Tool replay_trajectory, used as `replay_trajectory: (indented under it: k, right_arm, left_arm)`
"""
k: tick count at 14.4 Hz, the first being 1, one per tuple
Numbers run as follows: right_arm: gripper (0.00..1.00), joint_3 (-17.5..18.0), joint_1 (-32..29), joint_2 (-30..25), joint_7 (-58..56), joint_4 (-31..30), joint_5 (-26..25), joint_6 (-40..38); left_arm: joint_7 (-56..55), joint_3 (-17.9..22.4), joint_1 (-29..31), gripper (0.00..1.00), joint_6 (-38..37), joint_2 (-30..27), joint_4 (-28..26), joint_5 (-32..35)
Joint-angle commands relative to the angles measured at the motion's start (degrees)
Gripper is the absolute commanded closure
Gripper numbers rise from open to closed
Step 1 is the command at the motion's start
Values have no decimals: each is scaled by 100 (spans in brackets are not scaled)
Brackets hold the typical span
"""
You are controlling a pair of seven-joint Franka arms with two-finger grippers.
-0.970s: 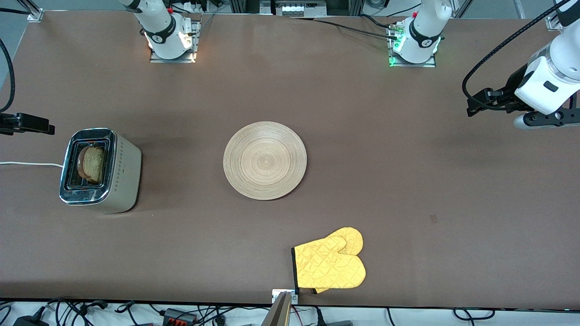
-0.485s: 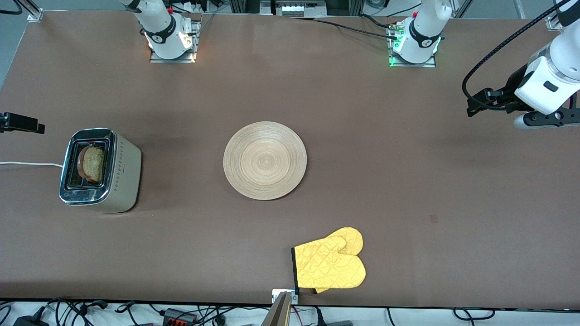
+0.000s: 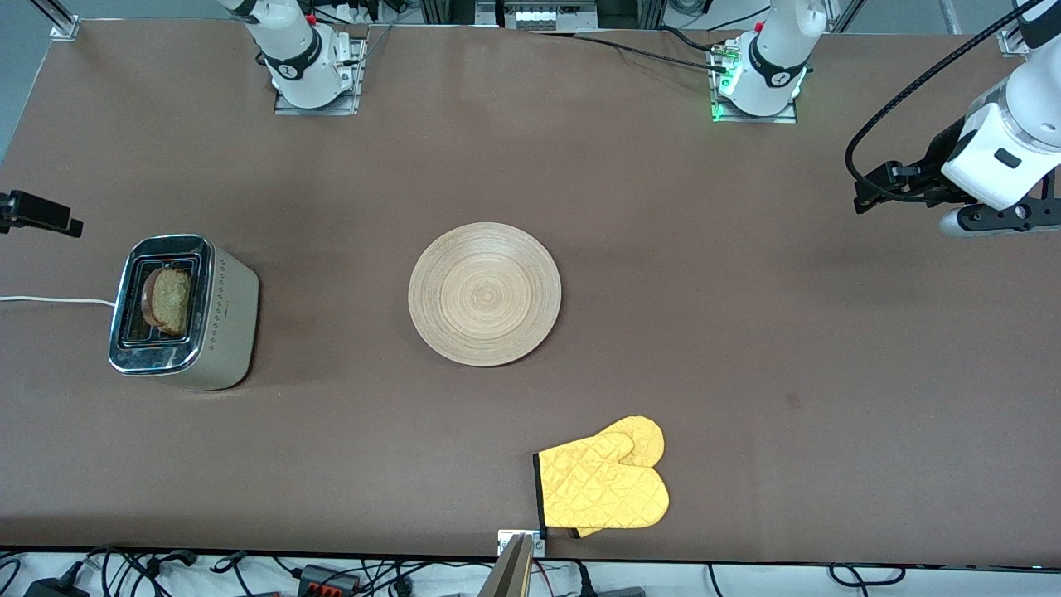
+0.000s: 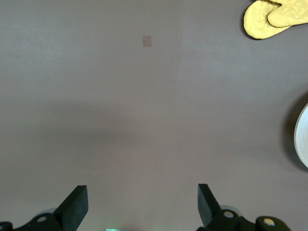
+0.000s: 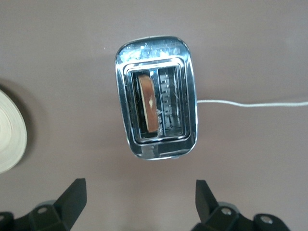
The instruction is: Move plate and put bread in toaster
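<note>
Your bread (image 3: 170, 300) stands in the toaster (image 3: 184, 312) slot nearer the plate (image 3: 485, 293), at the right arm's end of the desk (image 3: 746, 348); the plate lies bare mid-desk. Left hand (image 4: 142, 208) is released, empty, over bare desk. Right hand (image 5: 140, 204) is released, empty, above the toaster. I judge the task done, the left hand parked clear, the right still moving.

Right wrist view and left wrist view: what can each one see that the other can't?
Only the right wrist view shows the boxy chrome-topped toaster with the tan bread slice in one slot, its white cord, and the open right gripper. Only the left wrist view shows the yellow quilted oven mitts and the open left gripper. Both show the brown table and an edge of the round light-wood plate.
</note>
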Motion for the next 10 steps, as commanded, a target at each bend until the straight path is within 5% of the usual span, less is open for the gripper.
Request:
replay_trajectory:
  k: [1, 4, 10]
  right_arm:
    - [0, 298, -29, -752, 585, -946, -132, 339]
    - [0, 1001, -748, -1050, 515, -1297, -106, 400]
    - [0, 1126, -557, -1130, 1241, -1342, -89, 374]
  left_arm:
    - [-65, -27, 6, 0, -76, 18, 135, 101]
    - [-65, -27, -3, 0, -93, 18, 126, 92]
    - [-65, -27, -3, 0, -85, 18, 135, 101]
